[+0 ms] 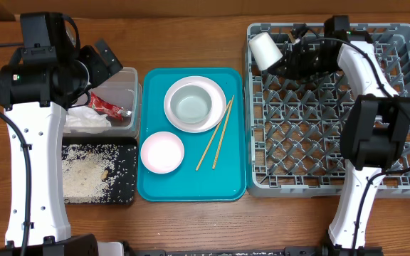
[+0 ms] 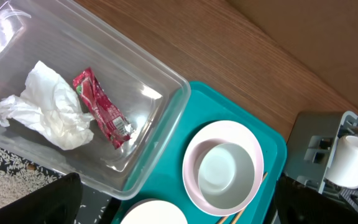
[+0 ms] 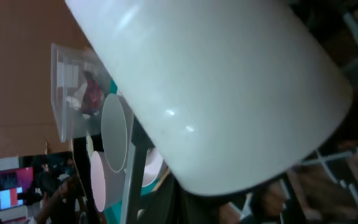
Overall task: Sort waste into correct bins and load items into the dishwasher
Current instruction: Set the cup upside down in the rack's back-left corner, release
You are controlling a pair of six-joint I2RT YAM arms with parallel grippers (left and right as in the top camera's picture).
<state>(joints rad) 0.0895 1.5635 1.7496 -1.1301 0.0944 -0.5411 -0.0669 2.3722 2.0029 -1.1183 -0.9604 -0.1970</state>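
My right pincer [image 1: 280,58] pinches the white cup [image 1: 264,50] over the dish rack [image 1: 297,189], far-left corner; left pincer [image 2: 176,196] spread above the clear tub [image 2: 173,93] holding napkin [image 2: 48,106] and wrapper [image 2: 101,109]; rice [image 1: 84,178] in black tray [image 1: 128,193]

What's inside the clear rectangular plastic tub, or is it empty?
Not empty: the tub holds a red crinkled wrapper and a crumpled white paper napkin.

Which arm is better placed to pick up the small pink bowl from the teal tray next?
Probably left. The left gripper is open and empty over the clear tub, beside the teal tray. The right gripper holds the white cup at a corner of the dish rack.
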